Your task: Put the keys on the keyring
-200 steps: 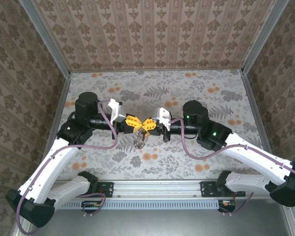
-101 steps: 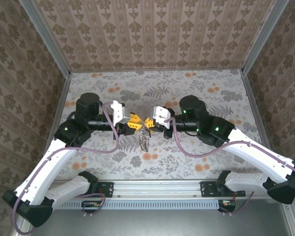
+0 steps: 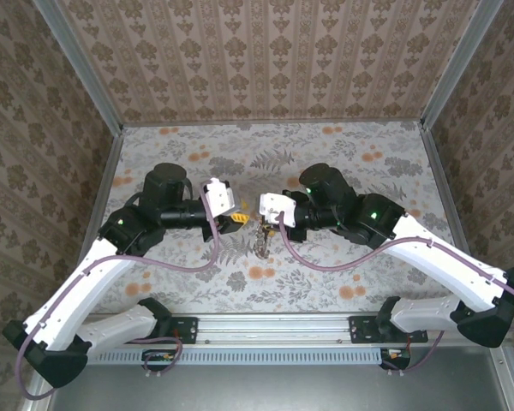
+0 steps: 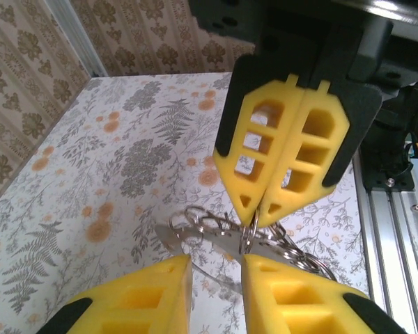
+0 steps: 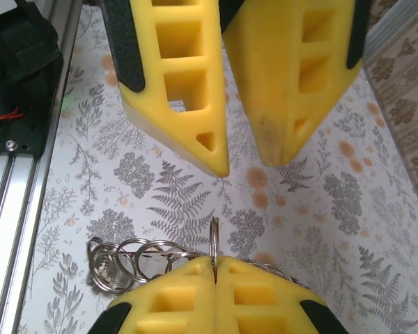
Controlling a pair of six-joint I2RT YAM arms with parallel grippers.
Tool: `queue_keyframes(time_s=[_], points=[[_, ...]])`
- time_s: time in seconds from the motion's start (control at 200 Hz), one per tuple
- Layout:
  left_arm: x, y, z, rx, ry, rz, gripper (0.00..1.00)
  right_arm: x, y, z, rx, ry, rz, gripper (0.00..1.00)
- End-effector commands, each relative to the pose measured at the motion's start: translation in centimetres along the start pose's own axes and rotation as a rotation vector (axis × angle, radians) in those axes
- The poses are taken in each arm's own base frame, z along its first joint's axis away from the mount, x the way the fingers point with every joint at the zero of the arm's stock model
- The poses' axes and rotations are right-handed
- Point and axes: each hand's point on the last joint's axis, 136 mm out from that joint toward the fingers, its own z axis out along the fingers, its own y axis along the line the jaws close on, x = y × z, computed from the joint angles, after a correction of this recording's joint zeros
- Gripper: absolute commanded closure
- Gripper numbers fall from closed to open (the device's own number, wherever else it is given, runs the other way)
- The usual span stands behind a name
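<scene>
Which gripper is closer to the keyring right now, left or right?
Right. The right gripper is shut on one ring of the keyring, so it is in contact. The left gripper sits open facing it, close by but not touching the keyring.

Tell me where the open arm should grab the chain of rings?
Probably the free loops of the chain of rings, just beside the right end effector, which is shut on one ring. They trail off to one side in a row, so the open left end effector could come from that side and pinch one thin rim.
</scene>
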Motion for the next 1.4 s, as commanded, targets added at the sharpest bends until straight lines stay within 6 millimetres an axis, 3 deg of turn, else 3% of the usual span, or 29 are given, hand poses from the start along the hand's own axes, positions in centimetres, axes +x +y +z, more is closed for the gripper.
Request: queue_keyframes(time_s=[0.0, 0.195, 0.55, 1.195, 1.23, 1.29, 1.395], points=[[-1.7, -0.5, 0.1, 0.028, -0.049, 0.046, 0.74, -1.9, -0.6, -0.9, 0.015, -0.044, -0.027, 1.0], [-1.6, -1.7, 0.5, 0.093, -0.064, 0.035, 0.76, -2.2, -0.5, -0.6, -0.001, -0.05, -0.014, 1.0], [-1.0, -0.8, 1.2, 0.059, -0.045, 0.026, 0.81, -3.0, 0.1, -0.9, -0.033, -0.089, -0.01, 1.0], [0.6, -0.5, 1.6, 0.029, 0.023, 0.012, 0.82, -3.7, 0.0, -1.6, -0.026, -0.131, -0.013, 1.0], [0.6, -0.5, 1.6, 0.03, 0.025, 0.012, 0.86, -3.7, 0.0, -1.6, -0.025, -0.13, -0.012, 1.0], [0.7, -0.6, 1.7, 0.038, 0.027, 0.012, 1.0, -3.8, 0.1, -1.8, -0.024, -0.139, -0.016, 1.0], [0.5, -0.8, 1.7, 0.053, 0.016, 0.014, 1.0, -3.9, 0.1, -2.0, -0.019, -0.149, -0.02, 1.0]])
